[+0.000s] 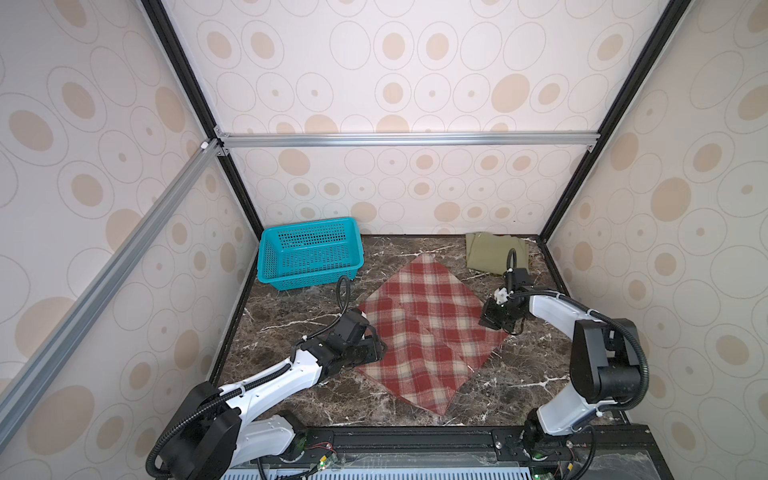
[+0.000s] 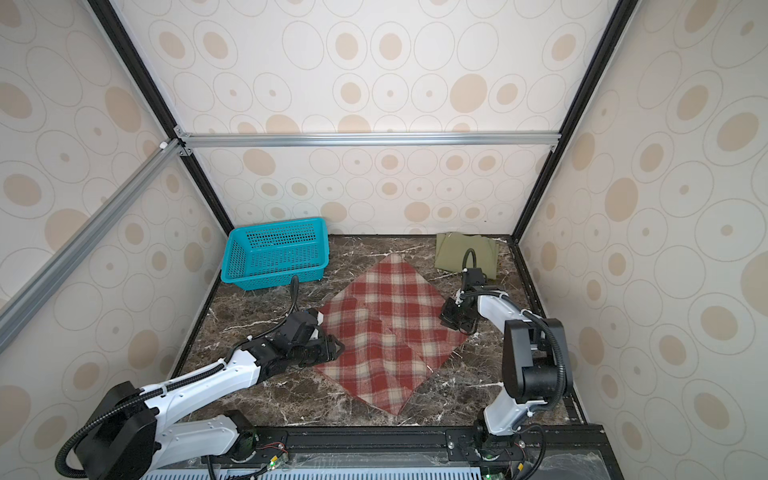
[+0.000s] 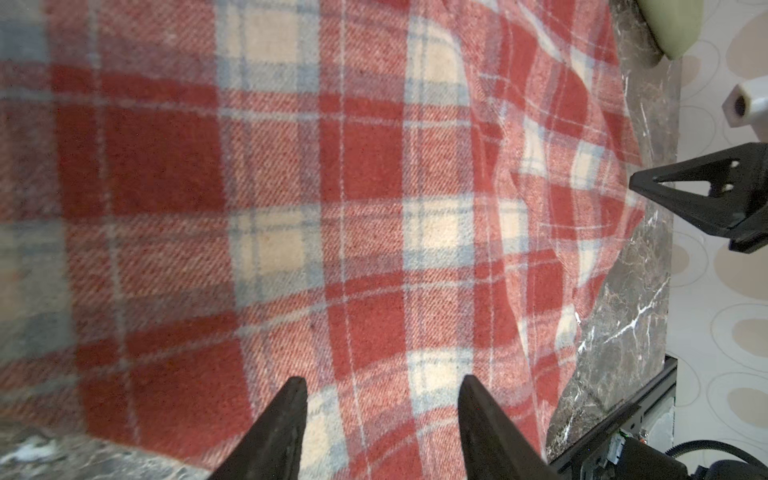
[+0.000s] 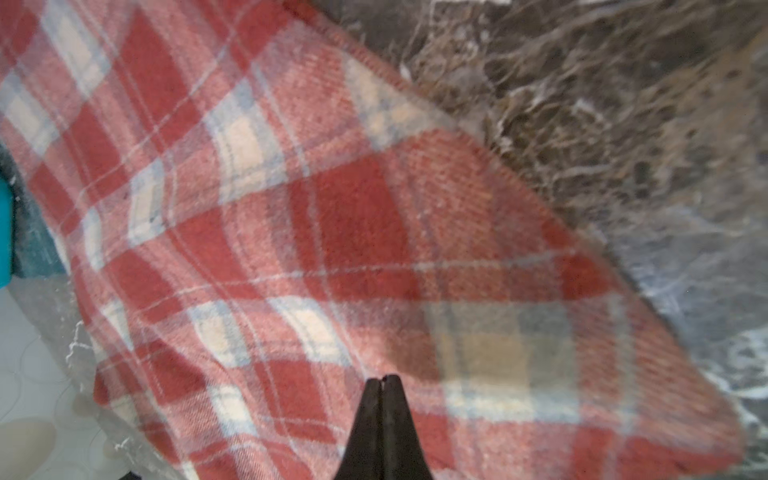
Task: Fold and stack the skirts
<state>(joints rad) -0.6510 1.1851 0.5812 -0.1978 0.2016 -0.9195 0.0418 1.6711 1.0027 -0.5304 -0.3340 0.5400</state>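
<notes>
While both arms sit low at its side corners, the plaid skirt (image 1: 432, 332) (image 2: 395, 332) lies flat in the middle of the tabletop (image 1: 291, 320), turned like a diamond: one corner toward the back wall, one toward the front rail. Overlapping layers with stepped edges show across its centre in both top views. The cloth is red and cream, with a woolly twill weave (clear in the left wrist view (image 3: 291, 187), softer in the right wrist view (image 4: 332, 249)).

Left tool (image 1: 380, 351) (image 2: 338, 347): at the skirt's left corner. Left wrist view (image 3: 382, 382) shows the two fingers well apart over plaid cloth, nothing between them. Open, holding nothing.

Right tool (image 1: 488, 322) (image 2: 446, 320): at the skirt's right corner, pointing down at the edge. Right wrist view (image 4: 382, 380) shows the fingers pressed together, tips meeting just over the plaid. No cloth is seen pinched between them. Closed.

Olive skirt (image 1: 486, 253) (image 2: 453, 253): a folded pile in the far right corner of the tabletop, apart from the plaid skirt. The right arm's cable loop crosses in front of it.

Basket (image 1: 309, 253) (image 2: 276, 253): teal, perforated, in the far left corner against the walls. No cloth shows in it.

Tabletop surface is dark brown marble with white veins.
</notes>
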